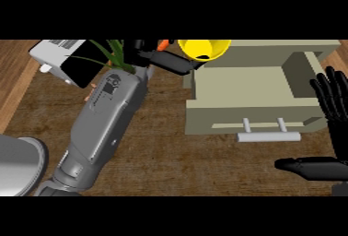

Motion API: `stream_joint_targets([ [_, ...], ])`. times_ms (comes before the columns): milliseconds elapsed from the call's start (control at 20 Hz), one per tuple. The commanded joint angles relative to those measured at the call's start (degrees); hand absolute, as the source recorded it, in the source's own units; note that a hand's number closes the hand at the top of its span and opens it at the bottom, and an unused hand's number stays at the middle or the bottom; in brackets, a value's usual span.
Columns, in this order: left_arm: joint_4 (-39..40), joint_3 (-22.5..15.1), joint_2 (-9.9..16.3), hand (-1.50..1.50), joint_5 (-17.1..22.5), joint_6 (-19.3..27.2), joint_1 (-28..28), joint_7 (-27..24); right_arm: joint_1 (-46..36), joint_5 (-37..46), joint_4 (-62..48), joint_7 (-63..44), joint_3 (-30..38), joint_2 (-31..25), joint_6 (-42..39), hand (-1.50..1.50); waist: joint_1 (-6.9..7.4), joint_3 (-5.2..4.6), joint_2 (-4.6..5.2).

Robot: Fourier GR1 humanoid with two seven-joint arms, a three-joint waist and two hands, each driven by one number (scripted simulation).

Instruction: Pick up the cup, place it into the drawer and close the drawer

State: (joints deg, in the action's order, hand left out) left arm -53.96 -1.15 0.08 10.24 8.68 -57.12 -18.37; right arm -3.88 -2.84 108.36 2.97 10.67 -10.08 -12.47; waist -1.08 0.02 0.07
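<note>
Left hand at the drawer's far left corner, fingers clamped on the yellow cup, held above that corner at the cabinet edge. Drawer open, handle on its front. Right hand at drawer's right, fingers straight, empty. Plant and toaster left of the drawer.

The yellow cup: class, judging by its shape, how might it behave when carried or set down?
The yellow cup looks rigid, so it probably won't flex in the left robot hand. Its round body might roll if laid sideways. The open drawer should contain it.
</note>
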Motion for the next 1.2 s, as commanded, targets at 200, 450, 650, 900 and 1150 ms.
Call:
stream_joint_targets([
  [200, 14.1, -3.1, -0.1, 1.50, 6.2, 6.4, -12.4, 3.0, -2.1, 0.2, -1.2, -0.7, 0.1, -0.3, 0.1, -1.50, -0.71, 0.01, 0.27],
  [450, 20.5, -9.3, -0.1, 1.50, 12.7, 8.9, -13.8, -0.2, -0.3, 1.7, 0.4, 0.0, -1.7, 1.1, 0.6, -1.50, -1.24, 0.01, 0.28],
  [650, 24.4, -12.6, -0.1, 1.50, 15.7, 6.1, -11.7, -4.8, -5.1, -1.7, -2.7, -0.9, 2.2, -1.9, -0.7, -1.50, -1.64, 0.01, 0.53],
  [900, 25.4, -21.2, -0.1, 1.50, 21.2, 13.1, -14.8, -0.8, -0.8, -1.2, 0.4, 0.5, -0.5, -0.4, -2.0, -1.50, -3.34, 0.05, 0.48],
  [1150, 26.9, -28.6, -0.1, 1.50, 20.8, 15.3, -15.9, 2.1, -4.1, 0.4, -4.8, 2.0, -0.1, -1.0, -1.6, -1.50, -3.38, 0.07, 0.73],
])
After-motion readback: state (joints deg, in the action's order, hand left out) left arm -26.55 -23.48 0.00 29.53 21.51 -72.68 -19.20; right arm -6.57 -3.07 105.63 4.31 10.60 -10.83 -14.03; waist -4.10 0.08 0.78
